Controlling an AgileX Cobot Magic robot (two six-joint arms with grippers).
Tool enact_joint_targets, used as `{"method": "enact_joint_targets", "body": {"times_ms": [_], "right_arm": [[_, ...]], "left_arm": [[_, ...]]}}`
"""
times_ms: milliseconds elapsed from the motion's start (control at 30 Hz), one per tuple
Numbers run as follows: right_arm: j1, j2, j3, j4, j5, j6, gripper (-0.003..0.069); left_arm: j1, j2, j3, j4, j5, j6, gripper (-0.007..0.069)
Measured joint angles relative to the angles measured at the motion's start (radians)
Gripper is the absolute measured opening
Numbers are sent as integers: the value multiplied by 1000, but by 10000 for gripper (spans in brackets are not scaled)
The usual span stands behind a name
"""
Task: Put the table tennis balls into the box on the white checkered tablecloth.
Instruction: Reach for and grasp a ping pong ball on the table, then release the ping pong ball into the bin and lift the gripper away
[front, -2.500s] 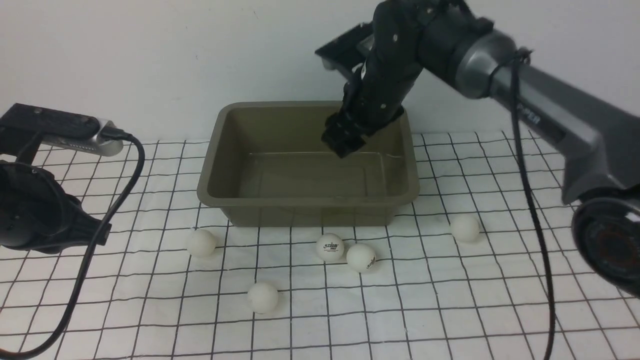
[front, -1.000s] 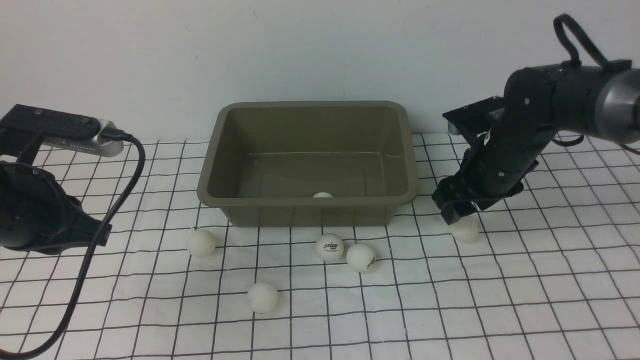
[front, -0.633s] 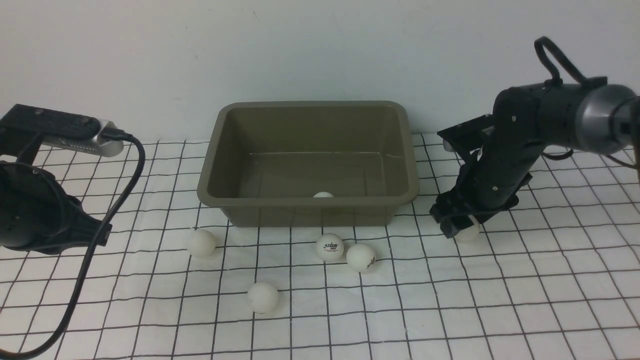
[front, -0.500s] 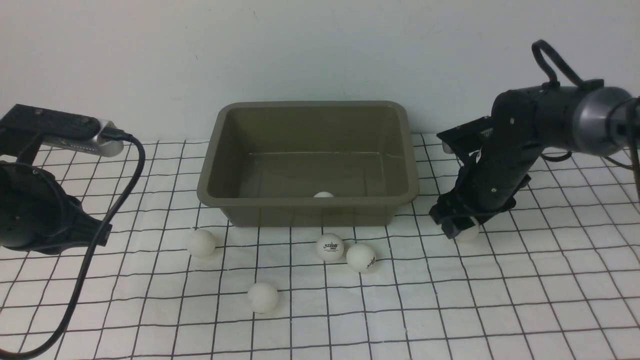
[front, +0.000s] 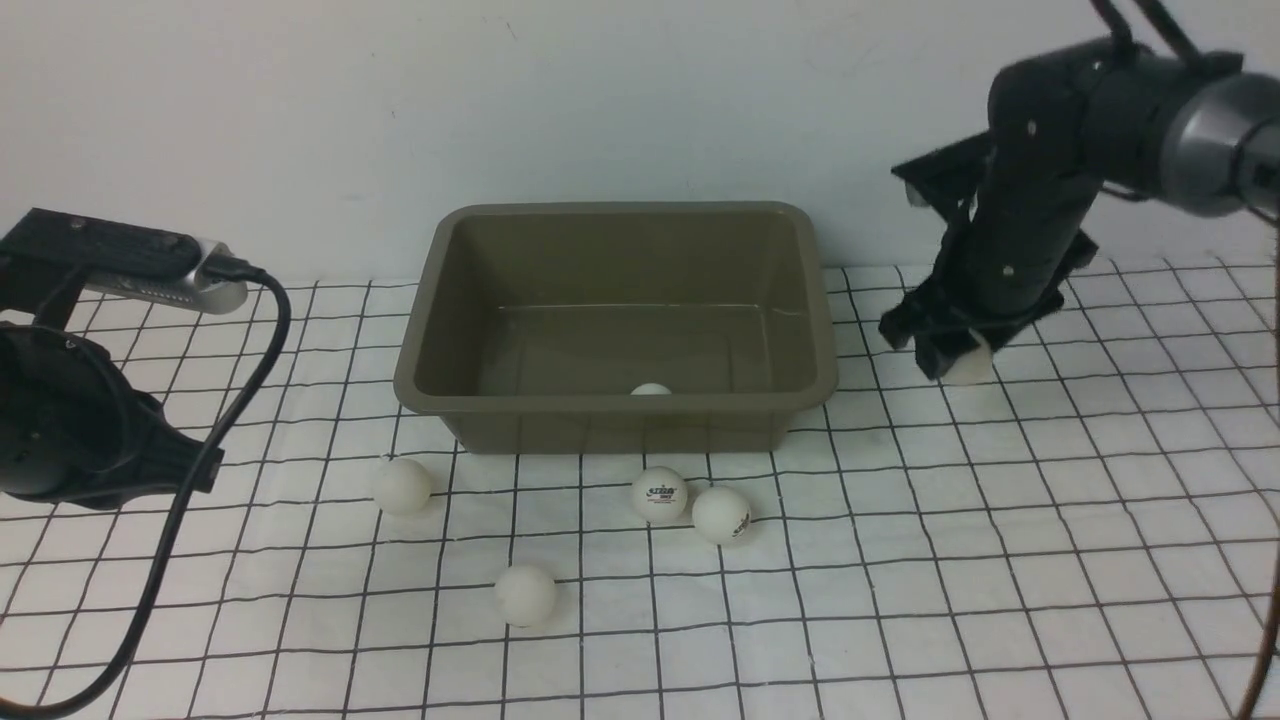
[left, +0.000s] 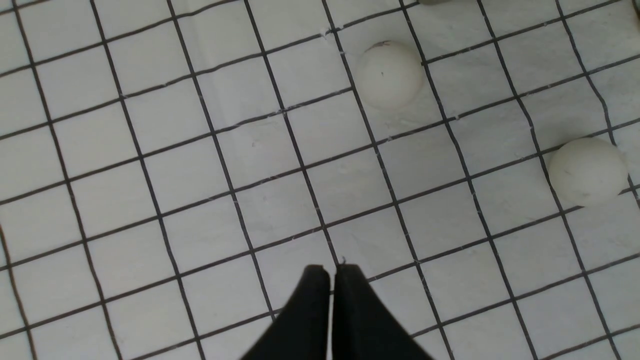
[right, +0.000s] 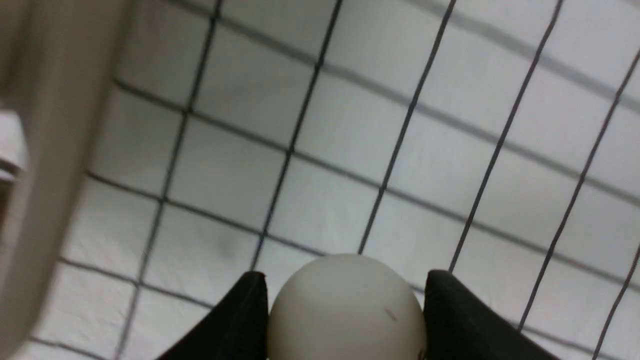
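Right end effector (front: 955, 358) clamped on the held ball (front: 970, 360); in the right wrist view its 2 black fingers (right: 240, 320) pressed the ball's sides, cloth squares showing beyond it; judged clear of the tablecloth (front: 1000, 560), not resting on it.

Box (front: 600, 403) stood at the middle back of the tablecloth, long axis running left to right across the front view; 1 ball inside (front: 650, 389), against the near wall.

Held ball hung outside the box, off its right short wall, apart from the rim; the box lay to the robot's left of the end effector; the carry should therefore go leftward over that right rim. Height looked like the thing to watch; could not tell whether the ball already cleared the rim. Right arm plainly the nearer to that wall.

4 loose balls (front: 659, 494) lay on the tablecloth in front of the box, 2 of them almost touching.

Left end effector (left: 331, 274) pinched shut on nothing, over bare cloth; 2 of the loose balls ahead of it in its wrist view.

Judged: 1 of 6 in, 1 in transit, 4 to go.
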Motion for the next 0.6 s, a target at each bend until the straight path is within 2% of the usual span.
{"method": "enact_joint_targets", "body": {"times_ms": [133, 300, 600], "right_arm": [[65, 0, -166, 76, -7, -2, 358], [161, 18, -195, 114, -104, -4, 358], [205, 144, -196, 136, -162, -6, 358]], "left_arm": [[0, 0, 0, 0, 0, 0, -3], [0, 0, 0, 0, 0, 0, -3], [0, 0, 0, -1, -1, 0, 0]]}}
